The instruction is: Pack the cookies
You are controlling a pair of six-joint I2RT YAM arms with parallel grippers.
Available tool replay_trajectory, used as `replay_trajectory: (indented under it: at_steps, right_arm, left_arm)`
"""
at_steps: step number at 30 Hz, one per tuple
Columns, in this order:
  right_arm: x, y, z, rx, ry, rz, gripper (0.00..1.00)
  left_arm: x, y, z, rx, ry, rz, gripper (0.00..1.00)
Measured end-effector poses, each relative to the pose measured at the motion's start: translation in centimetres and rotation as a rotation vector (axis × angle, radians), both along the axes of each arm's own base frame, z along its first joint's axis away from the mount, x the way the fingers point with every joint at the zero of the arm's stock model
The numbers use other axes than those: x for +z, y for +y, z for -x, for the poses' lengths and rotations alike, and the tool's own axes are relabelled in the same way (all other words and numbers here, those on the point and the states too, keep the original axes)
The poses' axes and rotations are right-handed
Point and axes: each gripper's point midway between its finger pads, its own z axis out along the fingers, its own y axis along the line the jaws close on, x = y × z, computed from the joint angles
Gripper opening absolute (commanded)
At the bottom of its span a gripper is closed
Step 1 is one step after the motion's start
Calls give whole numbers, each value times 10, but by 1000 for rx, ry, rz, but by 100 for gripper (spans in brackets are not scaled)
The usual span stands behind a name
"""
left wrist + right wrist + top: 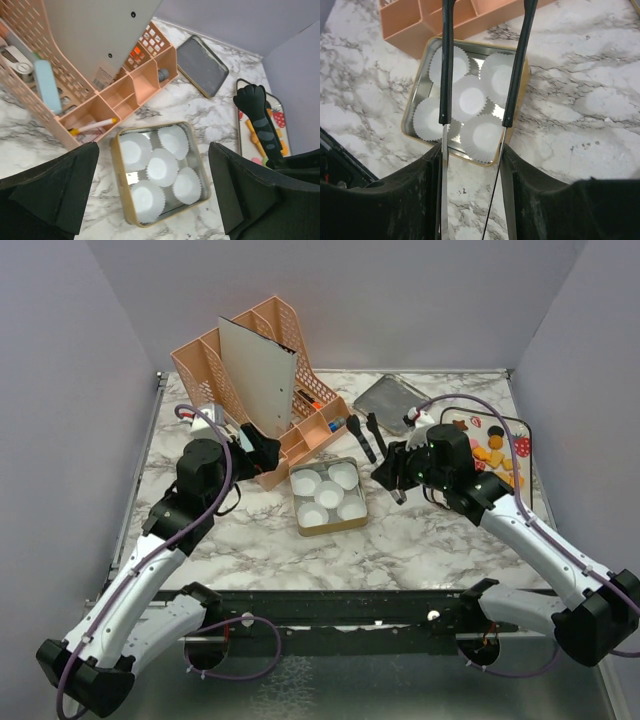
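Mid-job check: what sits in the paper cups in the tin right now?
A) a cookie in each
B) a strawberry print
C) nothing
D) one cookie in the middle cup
C: all five white paper cups in the tin show bare bottoms; the cookies lie off to the right.

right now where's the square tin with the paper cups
In the top view the square tin sits near the middle of the table, just in front of the pink organizer; the cookies lie farther to its right.
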Motion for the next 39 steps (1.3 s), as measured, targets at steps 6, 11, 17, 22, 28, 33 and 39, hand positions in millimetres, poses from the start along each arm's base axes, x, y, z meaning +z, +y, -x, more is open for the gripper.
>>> replay_trajectory:
  at_steps: [6,11,17,22,28,33,39]
  right_arm:
    - [-10,-16,-5,-55,44,114,48]
    - [-22,-17,-5,-49,92,159,49]
    - [-28,-20,-5,-42,119,197,52]
    - [-27,-27,-6,-63,120,236,53]
    - [-34,-49,-6,-145,138,326,53]
    - [-37,-69,-10,-227,139,406,53]
    - [-42,-110,-23,-385,167,491,52]
  left_arm:
    - [15,21,10,-3,-75,-180,99]
    - [1,15,8,-34,-59,-189,99]
    - [-49,-7,3,-108,90,-165,99]
    - [-59,-8,5,-121,132,-185,99]
    - [-35,-2,0,-114,59,-236,99]
    - [-26,15,1,-73,12,-314,99]
    - [-21,31,15,-51,-54,-359,99]
